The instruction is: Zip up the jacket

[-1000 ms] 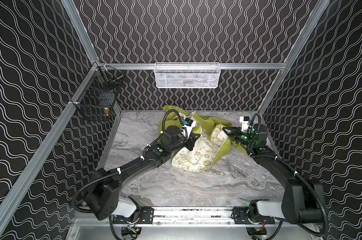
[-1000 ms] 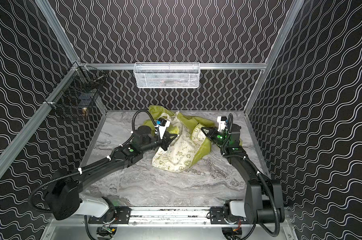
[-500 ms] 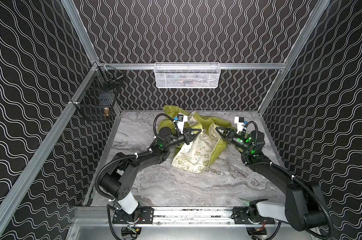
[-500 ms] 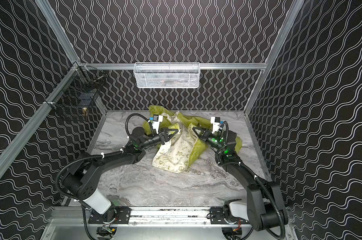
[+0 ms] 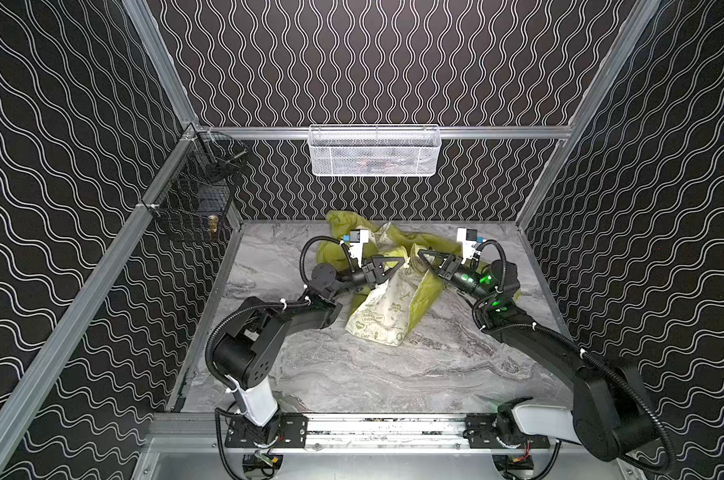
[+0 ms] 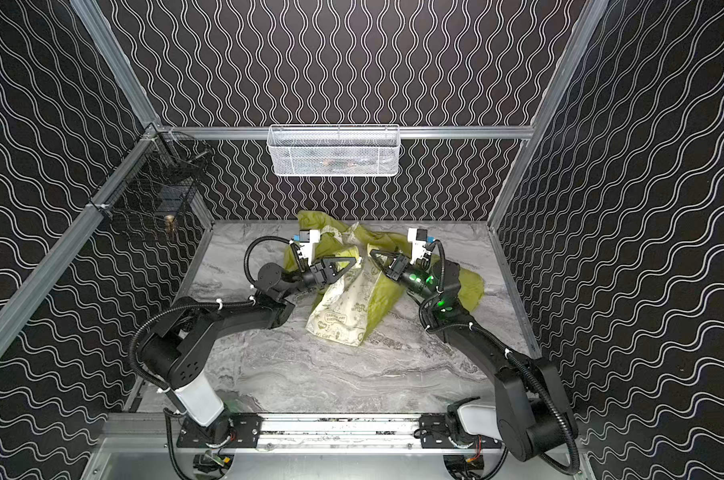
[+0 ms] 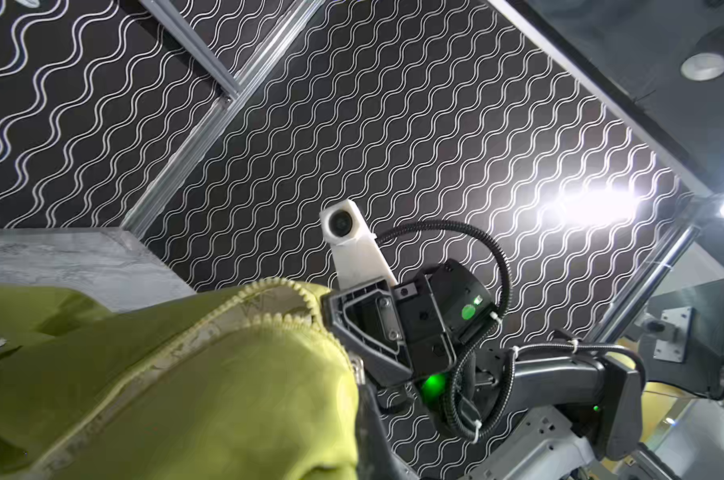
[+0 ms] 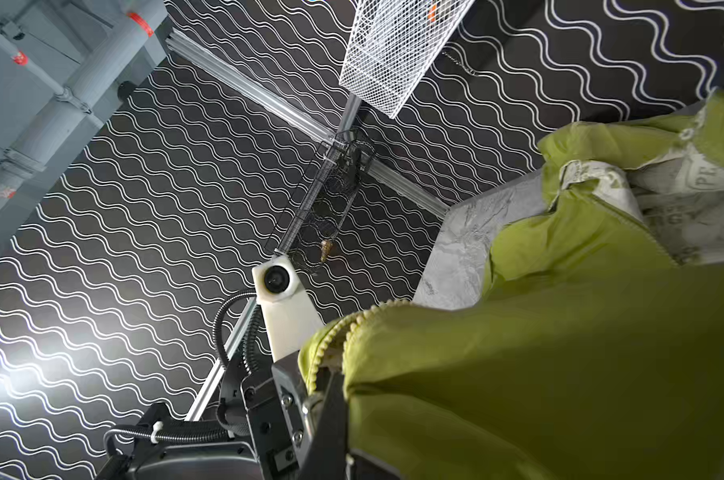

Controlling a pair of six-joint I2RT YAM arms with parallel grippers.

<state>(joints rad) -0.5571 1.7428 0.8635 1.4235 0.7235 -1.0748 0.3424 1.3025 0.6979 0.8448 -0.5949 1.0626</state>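
Grip: left gripper (image 5: pixel 401 262) and right gripper (image 5: pixel 421 252) both pinched shut on jacket (image 5: pixel 383 309) edges
Change: swung inward, nearly meeting over jacket
Meaning: edges almost aligned for zipping

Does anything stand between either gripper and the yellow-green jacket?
Nothing visible does. The left gripper and right gripper are both shut directly on the thin yellow-green fabric jacket, along its toothed zipper edge.
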